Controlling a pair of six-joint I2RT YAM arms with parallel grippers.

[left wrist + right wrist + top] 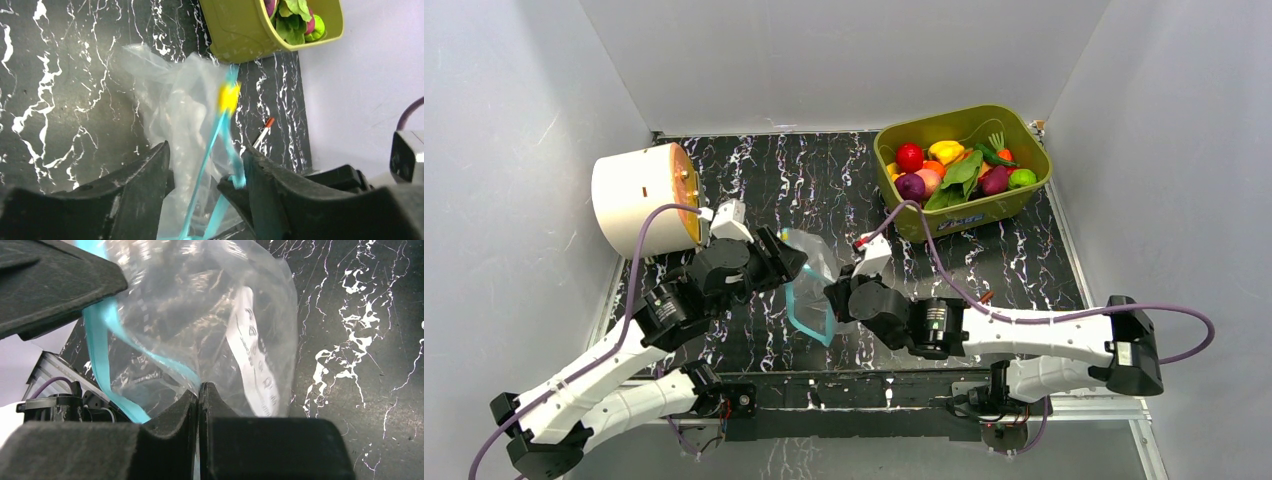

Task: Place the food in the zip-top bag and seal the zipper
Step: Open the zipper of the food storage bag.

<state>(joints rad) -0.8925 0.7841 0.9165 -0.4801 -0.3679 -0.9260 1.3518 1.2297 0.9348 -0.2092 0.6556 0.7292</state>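
Zip-top bag [809, 285]: centre of the top view, between your tools, empty, zipper [215, 135] unsealed. Right tool [199, 390]: pinching the bag's film. Left tool [205, 150]: spread around the zipper. Food [954, 165]: in the green tub [964, 215], upper right; you have loading and sealing left

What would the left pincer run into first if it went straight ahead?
The bag, which sits inside the open left pincer with the zipper running through the gap. Past it, probably the tub, though depth is unclear.
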